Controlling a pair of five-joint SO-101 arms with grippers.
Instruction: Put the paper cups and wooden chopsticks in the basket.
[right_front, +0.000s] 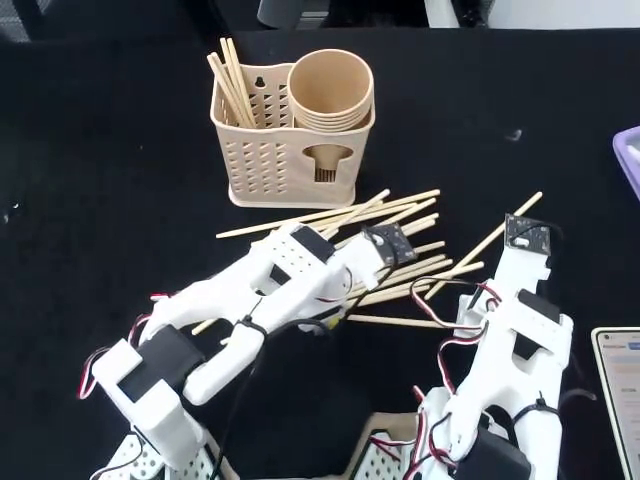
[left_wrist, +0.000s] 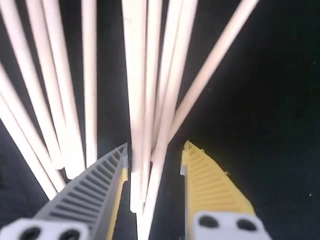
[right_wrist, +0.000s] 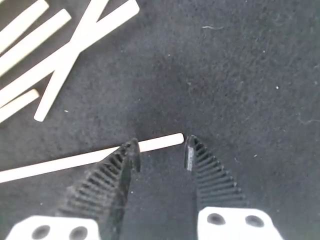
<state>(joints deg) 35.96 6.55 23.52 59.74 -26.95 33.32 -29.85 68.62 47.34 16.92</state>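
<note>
The beige perforated basket (right_front: 270, 160) stands at the back of the black table. It holds a stack of paper cups (right_front: 330, 90) and a few wooden chopsticks (right_front: 232, 80). Several loose chopsticks (right_front: 400, 215) lie fanned out in front of it. My left gripper (right_front: 385, 245) is low over this pile and open, with a few sticks (left_wrist: 150, 100) running between its fingers (left_wrist: 107, 185). My right gripper (right_front: 527, 232) is at the pile's right side, open just above the table. The end of a single chopstick (right_wrist: 160, 143) lies between its fingertips (right_wrist: 161, 146).
A purple object (right_front: 628, 155) shows at the right edge, and a phone (right_front: 620, 385) lies at the front right. Bare black tabletop spreads to the left of the basket and behind the right gripper.
</note>
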